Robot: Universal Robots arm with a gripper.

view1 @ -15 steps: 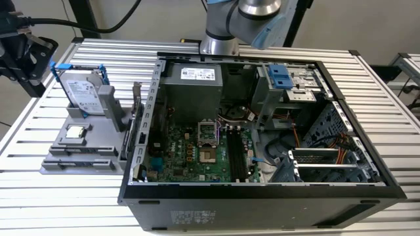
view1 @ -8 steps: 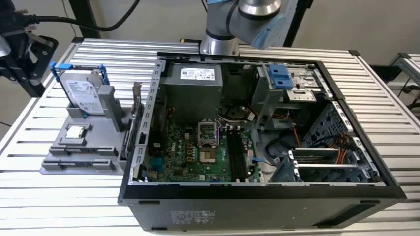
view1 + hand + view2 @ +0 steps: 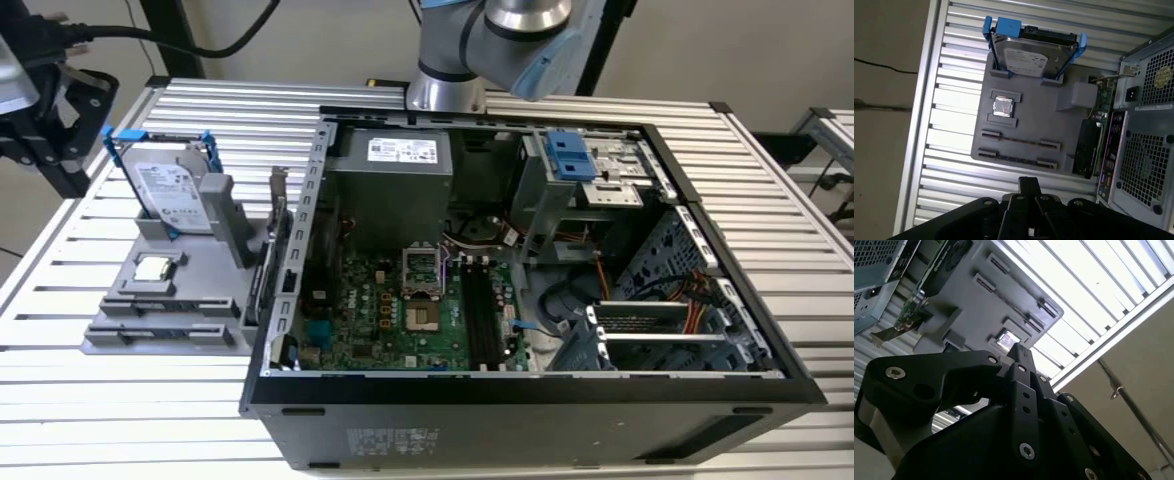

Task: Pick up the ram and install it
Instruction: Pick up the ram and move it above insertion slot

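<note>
The ram shows as two thin dark sticks standing on edge in the slotted rests of a grey holder tray (image 3: pixel 1064 150), one (image 3: pixel 1019 142) beside the other (image 3: pixel 1014 159). My gripper (image 3: pixel 1029 181) hangs above the table edge, short of the tray and apart from the ram, with its black fingers pressed together and nothing between them. In the second wrist view the gripper (image 3: pixel 1020 347) points toward the tray. In the exterior view the gripper (image 3: pixel 60 160) is at the far left, and the tray (image 3: pixel 120 345) lies left of the open computer case (image 3: pixel 534 400). Black memory slots (image 3: pixel 481 315) run along the motherboard.
On the tray stand a silver hard drive (image 3: pixel 1026 60) in a blue frame, a square processor chip (image 3: pixel 1002 106) and a dark expansion card (image 3: pixel 1086 147) next to the case wall. The arm's base (image 3: pixel 447 90) is behind the case. Cables and a drive cage crowd the case's right half.
</note>
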